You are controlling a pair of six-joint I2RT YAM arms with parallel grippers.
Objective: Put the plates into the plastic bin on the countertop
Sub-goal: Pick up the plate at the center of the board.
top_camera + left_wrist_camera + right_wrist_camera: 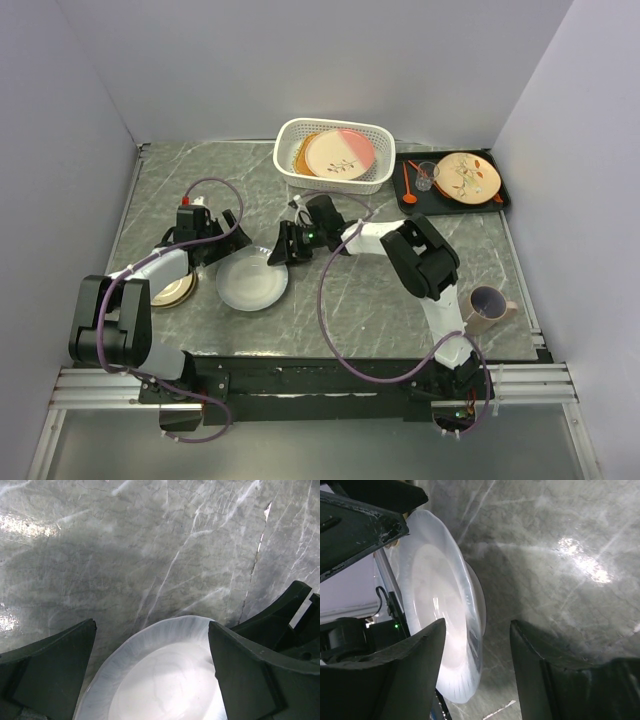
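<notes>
My right gripper (pixel 283 245) straddled the rim of the white plate (pixel 252 285), not yet clenched; my left gripper (pixel 222 240) hung released. Next, I judged: clench, lift, carry to the plastic bin (pixel 288 165).

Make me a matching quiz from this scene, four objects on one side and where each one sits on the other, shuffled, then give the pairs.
1. white plate
2. mug
3. pink-and-cream plate
4. black tray

A. inside the plastic bin
B. near the countertop right edge
C. right beside the bin, at the back
D. on the countertop, left of centre

Pairs: 1-D, 2-B, 3-A, 4-C
</notes>
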